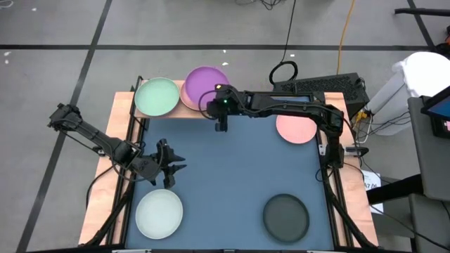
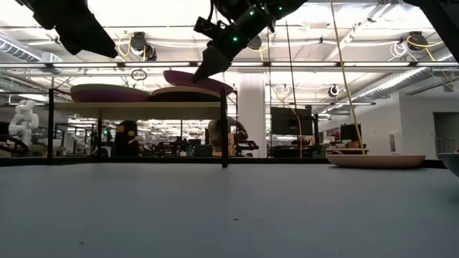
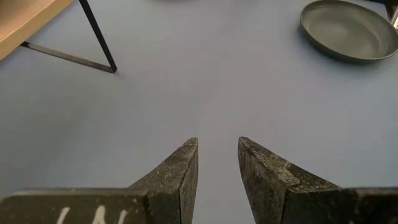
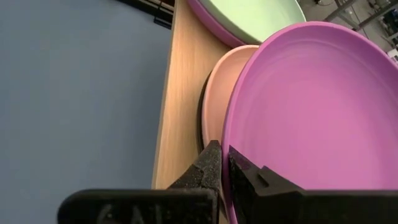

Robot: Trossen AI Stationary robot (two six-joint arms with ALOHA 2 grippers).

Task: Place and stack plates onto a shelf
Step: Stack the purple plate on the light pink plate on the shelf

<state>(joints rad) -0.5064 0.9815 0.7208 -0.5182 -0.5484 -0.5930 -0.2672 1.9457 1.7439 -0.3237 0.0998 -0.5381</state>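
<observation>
The shelf (image 1: 184, 112) stands at the table's far left. A pale green plate (image 1: 156, 97) lies on a purple one (image 4: 211, 22) on the shelf's left half. On its right half, a purple plate (image 1: 207, 86) sits tilted over a pink plate (image 4: 221, 93), with a dark rim (image 4: 202, 115) below that. My right gripper (image 1: 221, 116) is shut on this purple plate. My left gripper (image 1: 169, 163) is open and empty over the table's left middle. A pink plate (image 1: 295, 128), a whitish plate (image 1: 159, 213) and a black plate (image 1: 285, 215) lie flat on the table. My right gripper pinches the purple plate's near rim (image 4: 231, 163) between its two fingers, one on the inner side and one (image 4: 208, 165) on the outer side. The fingers come from the table's right side, slanting down. The plate (image 2: 197, 80) is tilted over the pink plate.
The shelf's thin black legs (image 2: 224, 132) stand on the tabletop (image 1: 232, 169); one leg shows in the left wrist view (image 3: 99, 37). Wooden rails (image 1: 105, 169) run along the table's sides. The table's middle is bare. Cables and a keyboard (image 1: 323, 86) lie beyond the far edge.
</observation>
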